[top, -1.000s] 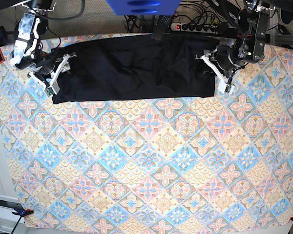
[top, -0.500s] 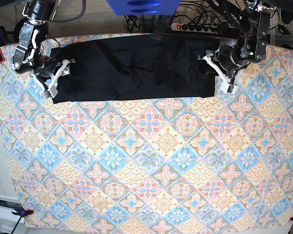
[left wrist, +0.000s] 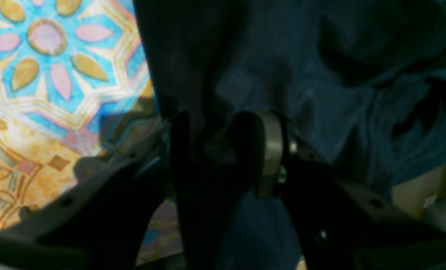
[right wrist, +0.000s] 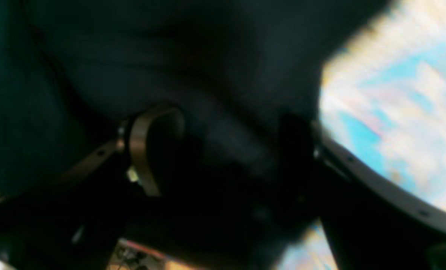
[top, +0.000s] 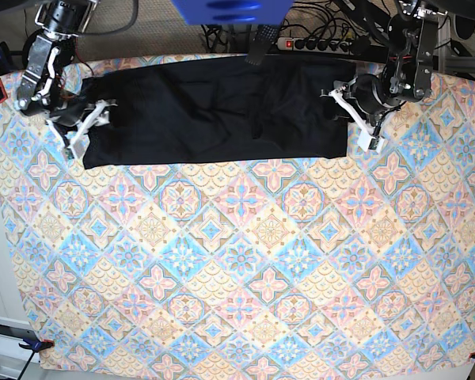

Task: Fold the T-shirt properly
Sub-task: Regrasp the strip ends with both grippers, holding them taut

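A: What does the base view show?

B: A large plain black short-sleeved cloth T-shirt point(top: 214, 111) lies as a long flat band along the far edge of a table covered in a pastel diamond-patterned cloth point(top: 245, 269). The right gripper point(top: 85, 127) is at the shirt's left end in this view, its arm folded down from the far corner. The left gripper point(top: 356, 119) is at the opposite end, its arm bent down from above. A power strip with a red switch point(top: 317, 43) lies behind the table.

A: And the left wrist view?

B: Up close, the left gripper point(left wrist: 223, 150) has the dark shirt point(left wrist: 320, 75) beneath its two fingers point(left wrist: 270, 150), which stand part open above the fabric, not clamped on it. The patterned cloth point(left wrist: 58, 75) shows to one side. The base view cannot show this gap.

A: The right wrist view?

B: Blurred. The right gripper point(right wrist: 226, 150) has its fingers point(right wrist: 144, 150) spread wide apart, with the black shirt point(right wrist: 170, 56) lying beneath and between them, not pinched. The cloth point(right wrist: 395, 112) appears pale at the edge
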Available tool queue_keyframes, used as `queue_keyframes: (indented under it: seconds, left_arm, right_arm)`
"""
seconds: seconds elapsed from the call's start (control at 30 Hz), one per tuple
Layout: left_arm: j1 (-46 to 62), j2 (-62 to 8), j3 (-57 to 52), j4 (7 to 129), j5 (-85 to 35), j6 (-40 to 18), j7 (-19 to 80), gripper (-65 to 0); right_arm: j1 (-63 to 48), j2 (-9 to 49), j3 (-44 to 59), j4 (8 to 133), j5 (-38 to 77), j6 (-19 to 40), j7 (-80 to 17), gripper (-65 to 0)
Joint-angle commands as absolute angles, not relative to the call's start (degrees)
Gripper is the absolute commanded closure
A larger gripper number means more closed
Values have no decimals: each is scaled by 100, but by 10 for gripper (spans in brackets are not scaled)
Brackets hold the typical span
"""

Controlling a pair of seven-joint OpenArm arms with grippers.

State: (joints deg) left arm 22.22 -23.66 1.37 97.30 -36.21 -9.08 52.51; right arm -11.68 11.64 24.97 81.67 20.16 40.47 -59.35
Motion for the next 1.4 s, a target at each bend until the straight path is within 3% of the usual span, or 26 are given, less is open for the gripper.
queue_keyframes:
  seconds: [0.0, 0.3, 0.57, 0.8, 0.97, 1.37]
  left_arm:
    - [2211, -2422, 110, 9815, -3679, -936, 5200, -266]
    - [2193, -2413, 110, 9815, -3679, -936, 5200, -266]
    - [2193, -2404, 110, 9815, -3679, -936, 5200, -265]
    - [2176, -2396, 101, 9815, -3679, -936, 5200, -161]
    - [2176, -2396, 101, 9815, -3679, -936, 5200, -173]
    - [2167, -2396, 101, 9815, -3679, -936, 5182, -173]
  right_arm:
    - [-1138, 1297, 2642, 8251, 1947, 4000, -5938, -429]
    - [-857, 1666, 2721, 7864, 1947, 4000, -5886, -429]
    - [-760, 1631, 2703, 7785, 1947, 4000, -6070, -429]
    - [-787, 1622, 2703, 7785, 2114, 4000, -6193, -429]
    - [-1015, 1631, 2378, 7837, 2668, 4000, -6193, -429]
    - [-1033, 1499, 2018, 7820, 2668, 4000, -6176, -429]
